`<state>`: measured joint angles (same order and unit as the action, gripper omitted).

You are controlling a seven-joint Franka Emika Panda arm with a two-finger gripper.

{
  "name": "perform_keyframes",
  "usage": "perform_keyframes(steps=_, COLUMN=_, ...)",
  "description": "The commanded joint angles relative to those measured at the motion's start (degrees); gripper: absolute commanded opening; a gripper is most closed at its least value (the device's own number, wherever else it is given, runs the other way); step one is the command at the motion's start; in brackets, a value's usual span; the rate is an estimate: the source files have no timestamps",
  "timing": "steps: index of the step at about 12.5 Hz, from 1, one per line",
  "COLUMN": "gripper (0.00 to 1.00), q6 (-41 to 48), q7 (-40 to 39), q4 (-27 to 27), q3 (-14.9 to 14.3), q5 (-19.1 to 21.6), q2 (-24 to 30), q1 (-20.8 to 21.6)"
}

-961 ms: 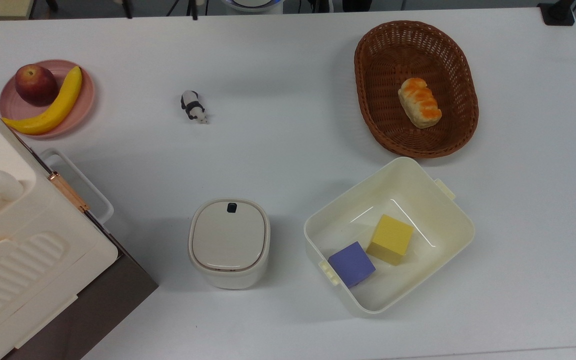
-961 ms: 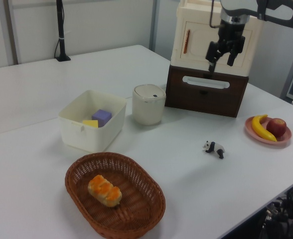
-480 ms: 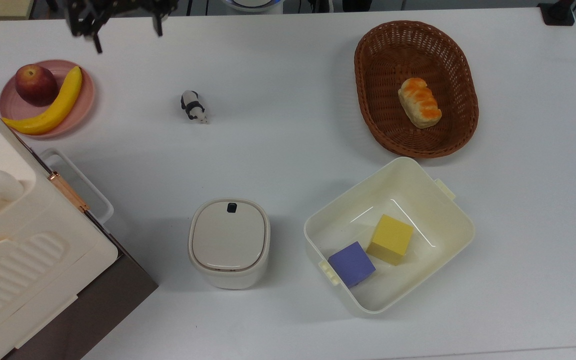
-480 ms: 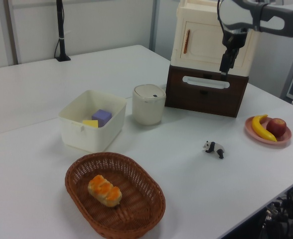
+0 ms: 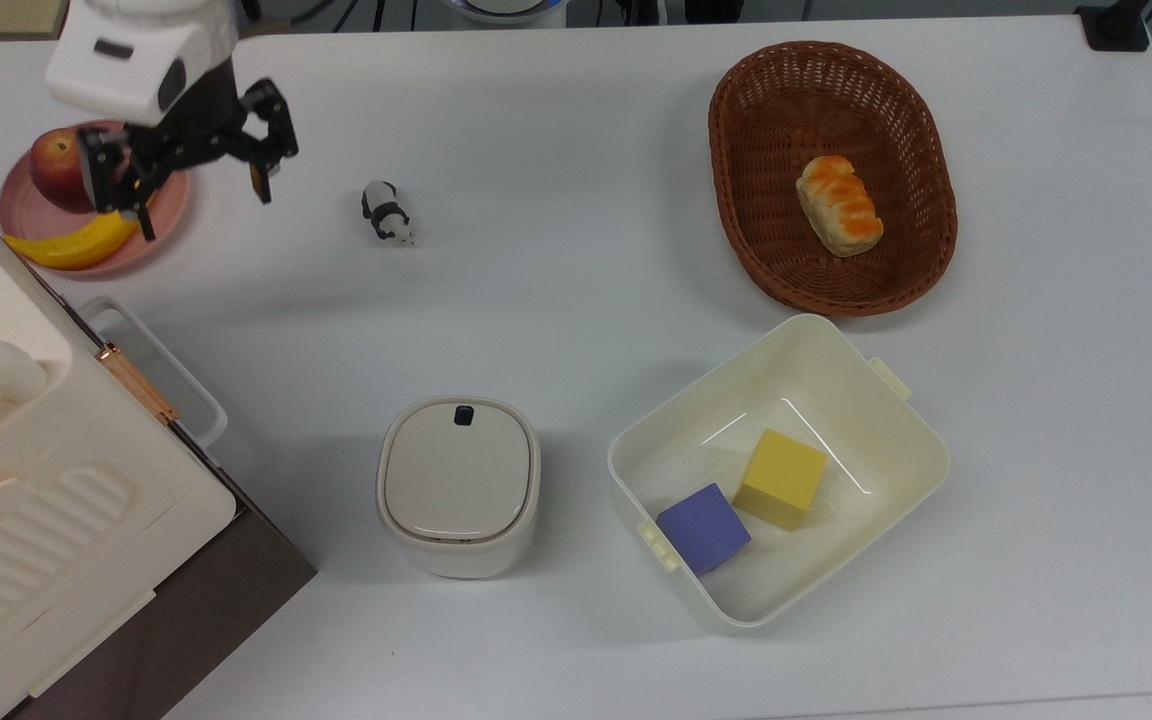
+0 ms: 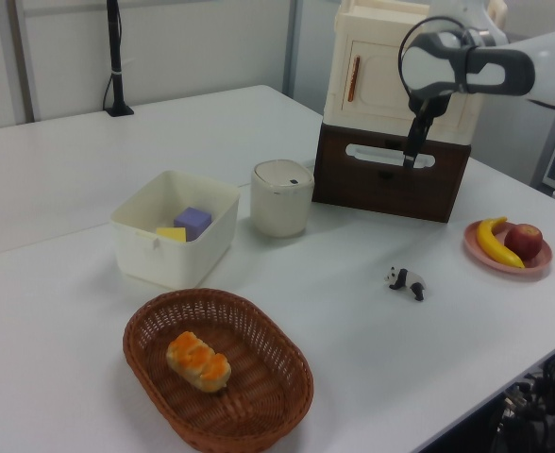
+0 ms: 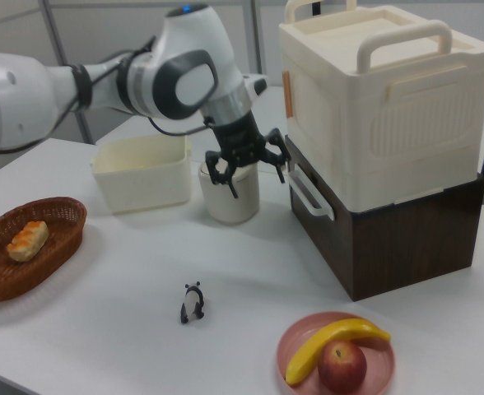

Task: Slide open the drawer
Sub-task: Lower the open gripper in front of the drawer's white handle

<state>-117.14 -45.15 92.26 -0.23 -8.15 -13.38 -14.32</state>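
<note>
- Gripper (image 7: pixel 248 167) hangs in the air with its fingers spread wide, nothing held.
- Drawer (image 7: pixel 374 226) sits shut in the dark brown base under the cream case (image 7: pixel 382 99); its white loop handle (image 7: pixel 309 194) faces the gripper.
- In the right view the handle lies just right of and below the fingertips, bar running level along the front.
- Judgement: lower, then pull away from the front.

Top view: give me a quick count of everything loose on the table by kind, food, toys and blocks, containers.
Food: 3, apple, banana, bread roll
Toys and blocks: 3, panda, purple cube, yellow cube
Containers: 4, pink plate, wicker basket, cream bin, lidded canister
Total: 10
</note>
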Motion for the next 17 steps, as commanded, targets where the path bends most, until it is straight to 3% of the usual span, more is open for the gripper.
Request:
perform_keyframes(steps=1, gripper=1.0, q6=-3.26, q7=-1.25, q4=-0.59, q3=0.05, q5=-0.9, q2=-1.91, q1=-0.27)
perform_keyframes(steps=7, gripper=1.0, q6=-8.09, q7=-1.43, q4=-0.59, q3=0.14, q5=-0.99, q2=-4.55, q1=-1.06)
perform_keyframes(steps=17, gripper=1.0, q6=-8.63, q7=-2.04, q4=-3.67, q3=0.14, q5=-1.52, q2=-7.54, q1=-2.38)
